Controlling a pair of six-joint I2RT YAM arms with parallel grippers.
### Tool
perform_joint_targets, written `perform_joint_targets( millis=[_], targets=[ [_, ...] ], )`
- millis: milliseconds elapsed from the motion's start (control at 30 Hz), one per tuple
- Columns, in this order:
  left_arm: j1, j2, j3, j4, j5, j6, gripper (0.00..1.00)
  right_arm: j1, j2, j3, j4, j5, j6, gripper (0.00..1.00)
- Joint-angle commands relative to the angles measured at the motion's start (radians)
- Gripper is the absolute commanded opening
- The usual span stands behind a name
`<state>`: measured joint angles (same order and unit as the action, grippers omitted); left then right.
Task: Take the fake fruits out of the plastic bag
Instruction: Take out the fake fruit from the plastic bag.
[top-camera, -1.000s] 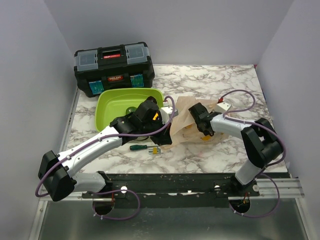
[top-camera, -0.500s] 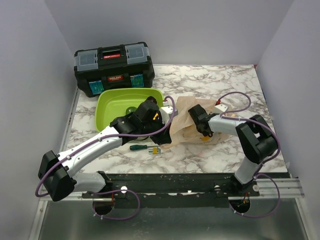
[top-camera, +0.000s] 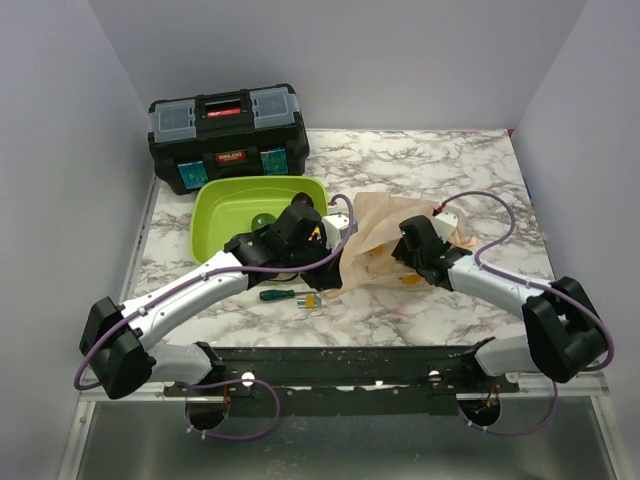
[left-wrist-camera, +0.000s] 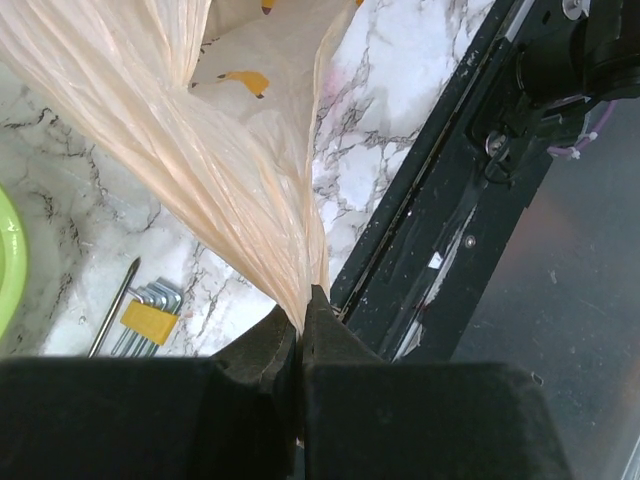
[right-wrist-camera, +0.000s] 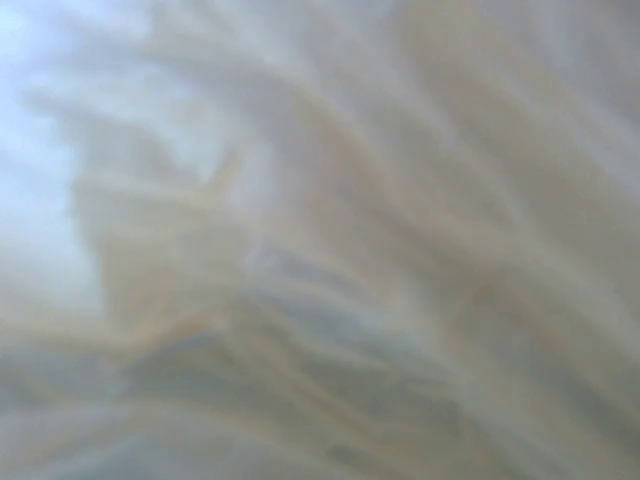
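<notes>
Peach bag (left-wrist-camera: 240, 190) pinched in L tool (left-wrist-camera: 301, 318); R tool (top-camera: 408, 252) prob. inside.

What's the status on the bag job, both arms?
Left gripper shut on plastic bag edge. Right gripper buried in bag folds, jaws unseen. Yellow fruit prints visible on bag. Plastic blocks right wrist view.

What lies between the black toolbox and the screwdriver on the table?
In the top view, the lime-green tray lies there, and the left arm crosses between it and the screwdriver.
</notes>
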<state>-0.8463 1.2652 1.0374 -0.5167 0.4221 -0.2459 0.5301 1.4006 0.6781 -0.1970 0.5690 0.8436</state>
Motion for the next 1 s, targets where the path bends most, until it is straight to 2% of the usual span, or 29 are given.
perform_joint_targets(
  millis=[0, 67, 333, 633, 767, 833, 867, 967],
  targets=[
    [-0.004, 0.013, 0.003, -0.009, -0.017, 0.017, 0.0, -0.002, -0.094, -0.057, 0.097, -0.226, -0.082, 0.08],
    [-0.004, 0.017, 0.003, -0.009, -0.018, 0.017, 0.0, -0.002, -0.148, -0.084, 0.108, -0.272, -0.082, 0.05],
    [-0.004, 0.025, 0.006, -0.013, -0.044, 0.025, 0.0, -0.002, -0.367, -0.127, 0.187, -0.487, -0.098, 0.04],
    [-0.004, 0.02, 0.001, -0.017, -0.085, 0.034, 0.02, -0.002, -0.471, -0.139, 0.183, -0.563, -0.101, 0.01],
    [-0.004, 0.01, -0.005, -0.017, -0.096, 0.034, 0.16, -0.002, -0.517, -0.136, 0.157, -0.613, -0.098, 0.01],
    [-0.004, 0.003, -0.005, -0.016, -0.095, 0.029, 0.3, -0.002, -0.546, -0.126, 0.137, -0.617, -0.096, 0.01],
    [-0.004, -0.002, -0.006, -0.012, -0.084, 0.023, 0.41, -0.003, -0.561, -0.119, 0.126, -0.618, -0.099, 0.01],
    [-0.004, -0.023, 0.0, -0.013, -0.054, -0.006, 0.57, -0.002, -0.595, -0.089, 0.076, -0.607, -0.113, 0.01]
  ],
)
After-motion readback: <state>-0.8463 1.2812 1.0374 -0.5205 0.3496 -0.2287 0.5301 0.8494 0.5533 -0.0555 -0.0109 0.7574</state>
